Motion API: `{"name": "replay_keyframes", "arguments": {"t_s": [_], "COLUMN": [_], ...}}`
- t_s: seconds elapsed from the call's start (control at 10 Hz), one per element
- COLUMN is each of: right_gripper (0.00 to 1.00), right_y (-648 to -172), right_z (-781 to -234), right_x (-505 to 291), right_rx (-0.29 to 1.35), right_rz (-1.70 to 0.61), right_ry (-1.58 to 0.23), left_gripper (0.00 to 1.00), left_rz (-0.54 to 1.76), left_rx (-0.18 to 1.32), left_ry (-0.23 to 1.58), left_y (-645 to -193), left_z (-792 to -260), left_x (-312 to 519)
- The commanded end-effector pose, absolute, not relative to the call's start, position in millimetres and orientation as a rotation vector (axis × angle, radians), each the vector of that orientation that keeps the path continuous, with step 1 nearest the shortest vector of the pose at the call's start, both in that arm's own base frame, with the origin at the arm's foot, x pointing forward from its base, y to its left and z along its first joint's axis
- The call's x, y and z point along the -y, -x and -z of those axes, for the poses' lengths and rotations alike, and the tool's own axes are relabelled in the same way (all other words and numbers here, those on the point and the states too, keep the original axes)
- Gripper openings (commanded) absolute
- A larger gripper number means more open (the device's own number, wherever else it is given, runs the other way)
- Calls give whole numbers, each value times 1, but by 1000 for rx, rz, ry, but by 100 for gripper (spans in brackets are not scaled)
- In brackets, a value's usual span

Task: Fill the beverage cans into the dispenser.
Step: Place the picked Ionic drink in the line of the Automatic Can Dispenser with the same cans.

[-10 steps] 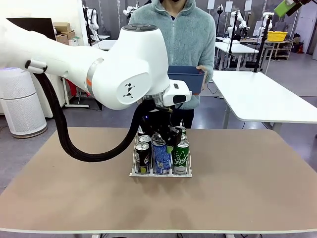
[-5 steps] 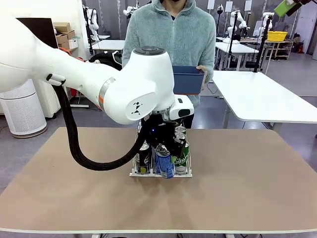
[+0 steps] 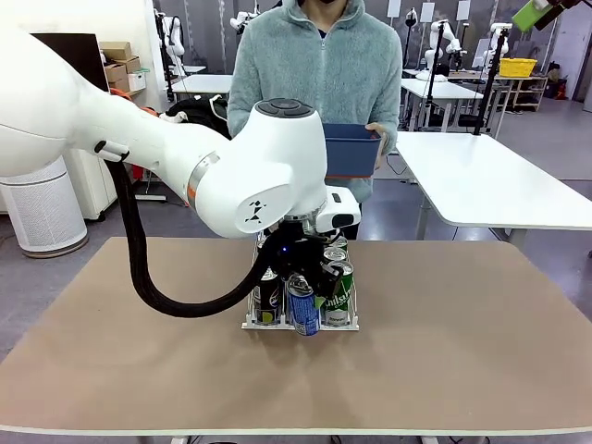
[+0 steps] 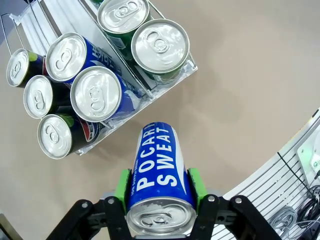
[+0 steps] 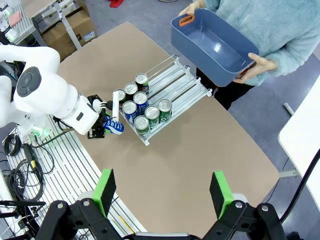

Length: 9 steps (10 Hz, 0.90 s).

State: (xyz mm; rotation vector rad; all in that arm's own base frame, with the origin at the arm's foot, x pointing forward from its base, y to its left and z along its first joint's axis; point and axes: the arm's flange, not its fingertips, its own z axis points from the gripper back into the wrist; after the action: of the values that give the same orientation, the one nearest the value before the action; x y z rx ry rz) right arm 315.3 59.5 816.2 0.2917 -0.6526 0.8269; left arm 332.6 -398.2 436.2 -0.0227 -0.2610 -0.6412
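Near the front edge of the dispenser [image 4: 165,82] we see our left gripper [image 4: 159,186] clamped on a blue can [image 4: 159,172]; our right gripper [image 5: 162,192] hangs open high above the worktop [image 5: 200,150].

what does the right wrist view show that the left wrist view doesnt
Only the right wrist view: the person's hands holding the blue tub, the empty far ends of the dispenser lanes, and the open right pincer. Only the left wrist view: the lettering on the blue can clamped between the green pads. Both share the left pincer holding that can just off the rack's near end.
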Motion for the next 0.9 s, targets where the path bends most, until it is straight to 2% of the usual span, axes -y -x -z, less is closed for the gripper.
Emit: {"name": "replay_keyframes", "arguments": {"t_s": [0.0, 0.3, 0.8], "right_gripper": [100, 100, 100], "right_y": [-313, -313, -313], "right_z": [-813, -813, -813], "right_x": [-60, -60, -60], "right_rx": [649, 649, 649], "right_rz": [-836, -836, -836], "right_ry": [-299, -299, -299], "left_gripper": [57, 57, 57], "left_rz": [645, 628, 662], "left_rx": [264, 283, 287], "left_ry": [21, -5, 106], "left_y": [-332, -354, -413], "left_z": [-437, -454, -458], "left_x": [399, 387, 367]}}
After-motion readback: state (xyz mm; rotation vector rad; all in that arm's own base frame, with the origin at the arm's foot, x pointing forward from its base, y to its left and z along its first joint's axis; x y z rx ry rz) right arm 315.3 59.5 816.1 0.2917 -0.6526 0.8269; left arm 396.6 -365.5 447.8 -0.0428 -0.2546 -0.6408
